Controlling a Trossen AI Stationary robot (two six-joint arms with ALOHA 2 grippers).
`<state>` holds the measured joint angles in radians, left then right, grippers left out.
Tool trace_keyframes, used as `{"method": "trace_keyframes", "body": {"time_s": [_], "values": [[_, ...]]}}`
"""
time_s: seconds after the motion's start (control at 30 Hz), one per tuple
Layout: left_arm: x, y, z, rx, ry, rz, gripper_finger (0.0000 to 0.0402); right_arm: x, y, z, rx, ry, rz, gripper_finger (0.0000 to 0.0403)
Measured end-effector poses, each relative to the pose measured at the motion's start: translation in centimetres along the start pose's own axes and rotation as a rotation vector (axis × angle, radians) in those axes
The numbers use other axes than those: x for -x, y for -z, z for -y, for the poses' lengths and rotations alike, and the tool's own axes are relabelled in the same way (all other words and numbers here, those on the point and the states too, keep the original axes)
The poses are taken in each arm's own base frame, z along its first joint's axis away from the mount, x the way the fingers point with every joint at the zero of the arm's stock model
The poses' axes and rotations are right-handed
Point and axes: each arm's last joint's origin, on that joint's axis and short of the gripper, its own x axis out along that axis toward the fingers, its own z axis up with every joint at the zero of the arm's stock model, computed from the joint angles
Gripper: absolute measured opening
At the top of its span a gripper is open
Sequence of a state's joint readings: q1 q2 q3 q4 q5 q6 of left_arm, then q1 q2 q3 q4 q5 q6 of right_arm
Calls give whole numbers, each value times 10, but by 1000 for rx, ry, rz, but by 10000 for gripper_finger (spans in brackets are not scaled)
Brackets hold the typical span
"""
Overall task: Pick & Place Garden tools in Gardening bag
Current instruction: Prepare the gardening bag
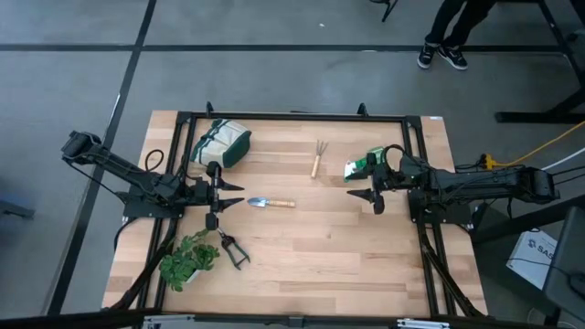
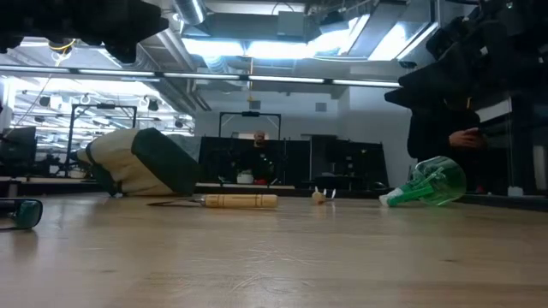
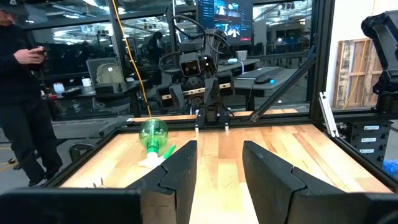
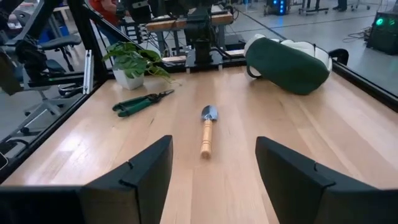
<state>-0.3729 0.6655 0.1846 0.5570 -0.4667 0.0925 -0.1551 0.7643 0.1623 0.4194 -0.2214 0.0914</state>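
The dark green and cream gardening bag (image 1: 222, 143) lies on its side at the table's far left; it also shows in the right wrist view (image 4: 286, 57). The wooden-handled trowel (image 1: 271, 203) lies flat at mid-table. The three-prong rake (image 1: 317, 157) lies toward the far edge. The green spray bottle (image 1: 363, 165) lies on its side at the right. The green-handled pruning shears (image 1: 233, 249) lie near the plant. My left gripper (image 1: 233, 194) is open and empty above the table, just left of the trowel's blade. My right gripper (image 1: 358, 187) is open and empty, just near of the spray bottle.
A leafy green plant (image 1: 187, 260) in a white pot stands at the near left, beside the shears. A black frame (image 1: 292, 117) runs around the table. A person (image 3: 18, 93) stands beyond the table's right side.
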Motion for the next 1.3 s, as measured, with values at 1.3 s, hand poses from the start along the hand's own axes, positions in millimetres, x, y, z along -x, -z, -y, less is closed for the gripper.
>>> {"method": "trace_keyframes", "body": {"time_s": [1.3], "values": [[1, -17, -6, 85, -82, 159, 125, -29, -49, 6, 139, 148, 48, 232]]}}
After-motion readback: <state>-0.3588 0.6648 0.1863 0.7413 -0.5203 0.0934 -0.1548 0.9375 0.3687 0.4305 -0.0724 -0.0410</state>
